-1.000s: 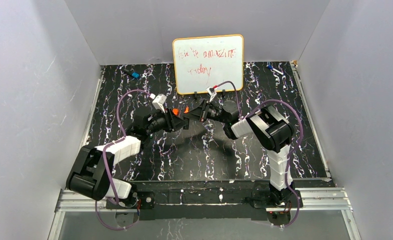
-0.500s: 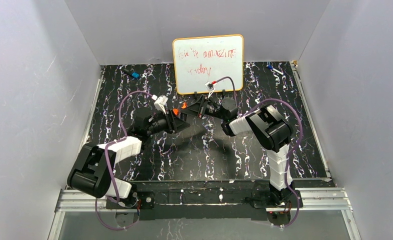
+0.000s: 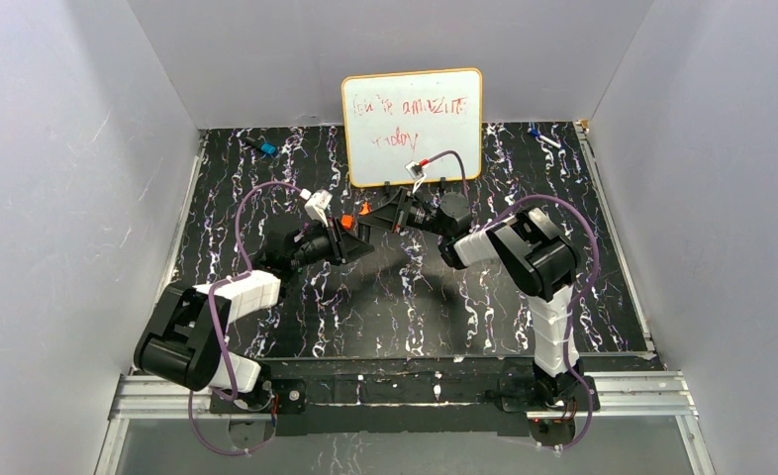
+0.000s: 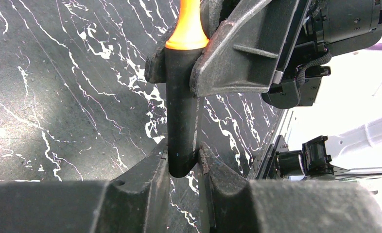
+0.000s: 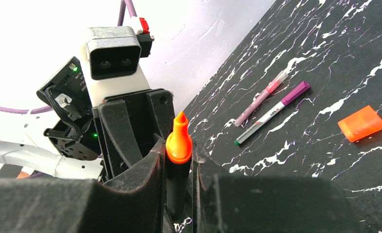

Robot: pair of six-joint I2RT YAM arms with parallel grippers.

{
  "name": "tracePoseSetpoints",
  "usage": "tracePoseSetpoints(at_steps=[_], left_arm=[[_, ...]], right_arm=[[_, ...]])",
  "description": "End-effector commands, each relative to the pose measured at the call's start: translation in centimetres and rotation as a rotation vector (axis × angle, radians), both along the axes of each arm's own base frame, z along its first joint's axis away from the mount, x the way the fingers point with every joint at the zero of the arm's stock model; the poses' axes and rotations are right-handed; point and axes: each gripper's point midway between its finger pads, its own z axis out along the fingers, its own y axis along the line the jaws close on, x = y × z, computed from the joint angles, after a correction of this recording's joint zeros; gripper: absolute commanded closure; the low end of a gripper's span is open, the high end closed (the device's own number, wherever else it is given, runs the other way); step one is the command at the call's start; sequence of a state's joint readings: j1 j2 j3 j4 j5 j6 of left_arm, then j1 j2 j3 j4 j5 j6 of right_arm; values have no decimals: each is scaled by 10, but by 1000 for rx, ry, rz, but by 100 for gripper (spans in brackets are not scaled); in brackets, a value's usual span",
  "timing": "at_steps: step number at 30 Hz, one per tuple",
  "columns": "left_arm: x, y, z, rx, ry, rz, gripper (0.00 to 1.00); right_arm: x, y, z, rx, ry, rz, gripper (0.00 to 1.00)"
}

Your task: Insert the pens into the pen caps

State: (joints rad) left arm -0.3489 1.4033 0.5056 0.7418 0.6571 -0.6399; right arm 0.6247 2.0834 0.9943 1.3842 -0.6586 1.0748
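Starting at the near edge, both arms reach up the black marble-patterned worktop (image 3: pixel 395 297) with its white and purple veins, and they meet nose to nose around mid-table. Left gripper (image 4: pixel 183 155) first: its jaws are clamped on the blunt black tail of the thick black marker with the orange nib (image 4: pixel 182 111), one jaw pressed to either side of the barrel. Right gripper (image 5: pixel 179 151) comes in from the opposite side, jaws clenched on that same marker higher up, right at the orange shoulder. So the marker hangs above the worktop, bridged between the two grippers, its orange nib bare and uncapped.

Moving further out in the right wrist view, two slim pens lie on the worktop, close together and nearly parallel: a pale pink-barrelled pen with a pink end (image 5: pixel 259 98), and a white-barrelled pen with a purple end and a dark green tip (image 5: pixel 271 112). Off to their side, well apart from the held marker, a small flat orange plastic cap (image 5: pixel 362 123) lies on its own.

At the far wall an orange-framed whiteboard with red scribbles (image 3: pixel 412 127) stands upright, with one blue-tipped pen at the far left (image 3: pixel 266 147) and another blue-tipped pen at the far right (image 3: pixel 535 132).
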Motion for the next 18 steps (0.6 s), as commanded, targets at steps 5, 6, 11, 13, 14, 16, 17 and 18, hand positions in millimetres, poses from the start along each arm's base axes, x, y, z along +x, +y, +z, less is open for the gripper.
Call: tracePoseSetpoints(at_steps=[5, 6, 11, 13, 14, 16, 17, 18], left_arm=[[0, -4, 23, -22, -83, -30, 78], [0, -3, 24, -23, -86, -29, 75], [1, -2, 25, -21, -91, -23, 63], [1, -2, 26, -22, -93, -23, 63], [1, -2, 26, -21, -96, -23, 64], [1, -2, 27, -22, -99, -24, 70], [1, -1, 27, -22, -98, -23, 76], [1, -1, 26, -21, -97, -24, 89]], right_arm=[[1, 6, 15, 45, -56, 13, 99], [1, 6, 14, 44, -54, 15, 99], [-1, 7, 14, 47, -53, 21, 99], [-2, 8, 13, 47, -49, 24, 99], [-2, 9, 13, 47, -49, 26, 99], [-2, 9, 13, 47, -48, 26, 99], [-2, 9, 13, 48, -48, 27, 99], [-3, 9, 12, 47, -45, 28, 99]])
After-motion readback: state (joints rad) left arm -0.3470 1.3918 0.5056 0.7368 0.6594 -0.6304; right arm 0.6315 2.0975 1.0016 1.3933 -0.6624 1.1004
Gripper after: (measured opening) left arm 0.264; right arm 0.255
